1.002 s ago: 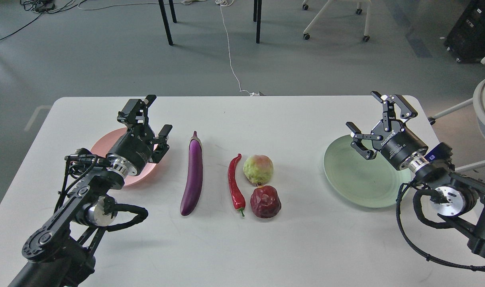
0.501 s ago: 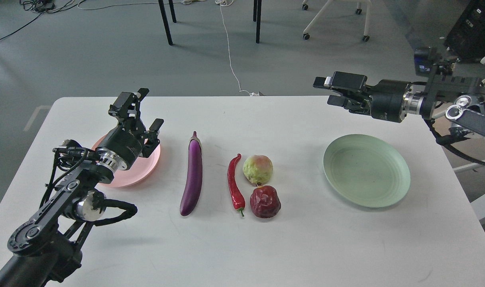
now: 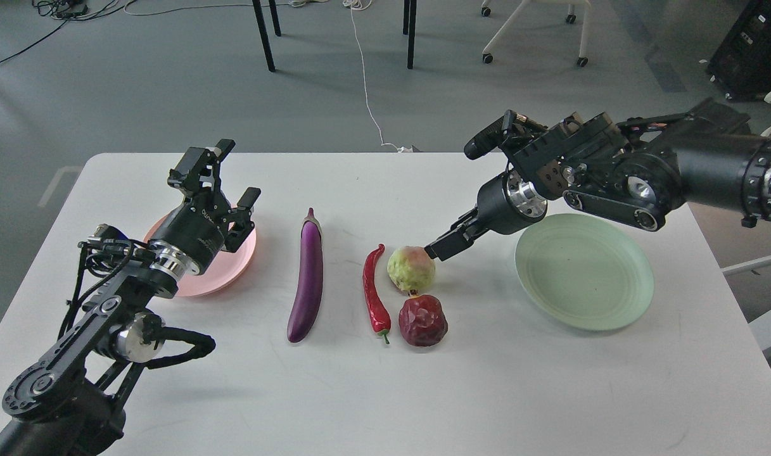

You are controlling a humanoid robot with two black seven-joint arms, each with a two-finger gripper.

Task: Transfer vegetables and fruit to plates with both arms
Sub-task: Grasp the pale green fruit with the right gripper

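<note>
The dark red crowned fruit (image 3: 422, 320) lies nearest, touching the bumpy yellow-green fruit (image 3: 411, 269) behind it. The right gripper (image 3: 441, 246) tips are still above that fruit's upper right edge; their spread cannot be told. The left gripper (image 3: 223, 179) gapes empty over the pale pink plate (image 3: 233, 266).

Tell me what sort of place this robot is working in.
Probably a lab or office workroom, not a kitchen: a plain white table stands on grey floor with loose cables, a wheeled office chair and black table legs behind it.
</note>
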